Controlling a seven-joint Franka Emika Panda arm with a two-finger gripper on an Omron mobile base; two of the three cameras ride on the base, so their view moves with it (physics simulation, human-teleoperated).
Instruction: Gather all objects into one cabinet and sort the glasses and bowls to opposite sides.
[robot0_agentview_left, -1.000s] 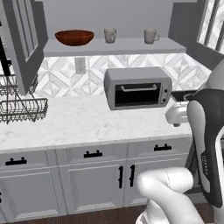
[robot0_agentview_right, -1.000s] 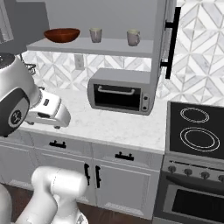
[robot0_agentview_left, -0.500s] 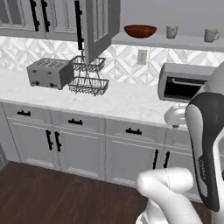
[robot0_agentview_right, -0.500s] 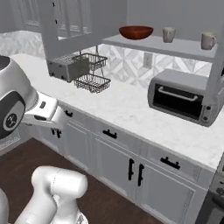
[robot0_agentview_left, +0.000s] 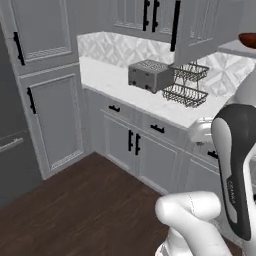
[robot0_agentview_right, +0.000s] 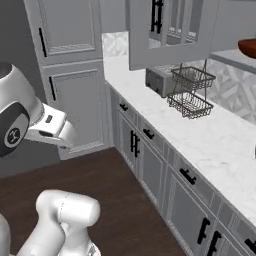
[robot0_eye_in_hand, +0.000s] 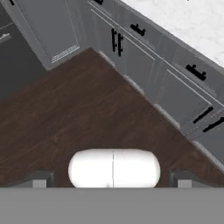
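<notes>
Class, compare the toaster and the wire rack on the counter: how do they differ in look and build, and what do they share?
The toaster is a solid, closed grey box, while the wire rack is an open frame of thin dark wire that you can see through. The toaster is one low block; the wire rack has two basket tiers, one above the other, and stands taller. Both rest on the white marbled counter, side by side near the patterned wall.

White marble table (robot0_agentview_right: 200, 135) runs along wall, ahead and right of claw (robot0_eye_in_hand: 113, 181). On it: grey toaster (robot0_agentview_left: 150, 76), two-tier wire basket rack (robot0_agentview_left: 187, 84) just beside toaster. Shelf (robot0_agentview_right: 235, 58) above far end carries reddish-brown bowl (robot0_agentview_right: 247, 47). Dark wood floor (robot0_eye_in_hand: 78, 118) beneath claw.
</notes>
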